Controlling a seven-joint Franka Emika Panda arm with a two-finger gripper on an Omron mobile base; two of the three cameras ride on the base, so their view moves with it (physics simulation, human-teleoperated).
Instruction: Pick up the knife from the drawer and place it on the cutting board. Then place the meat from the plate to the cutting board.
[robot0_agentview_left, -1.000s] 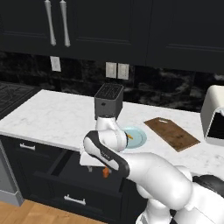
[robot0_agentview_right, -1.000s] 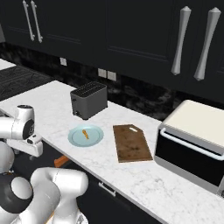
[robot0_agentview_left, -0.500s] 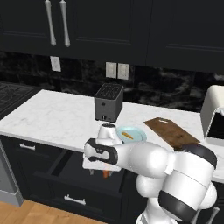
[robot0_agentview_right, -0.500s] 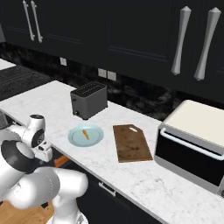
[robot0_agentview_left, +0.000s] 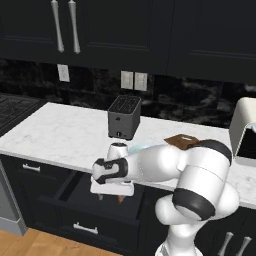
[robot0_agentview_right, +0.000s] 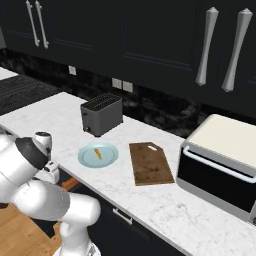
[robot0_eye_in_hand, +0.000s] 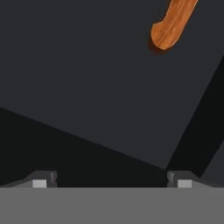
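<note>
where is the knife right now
The knife lies on the dark floor of the open drawer, its reddish-brown handle at the hand view's upper right, ahead of the open hand and untouched.

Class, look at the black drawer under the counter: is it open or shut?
Open. The drawer is pulled out from the cabinet front, and the knife lies on its dark floor.

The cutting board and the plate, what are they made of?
The flat brown cutting board looks like matte wood: darker grain streaks run across it. The round pale blue-green plate looks like smooth glazed ceramic, though its plain, even surface could also be plastic.
</note>
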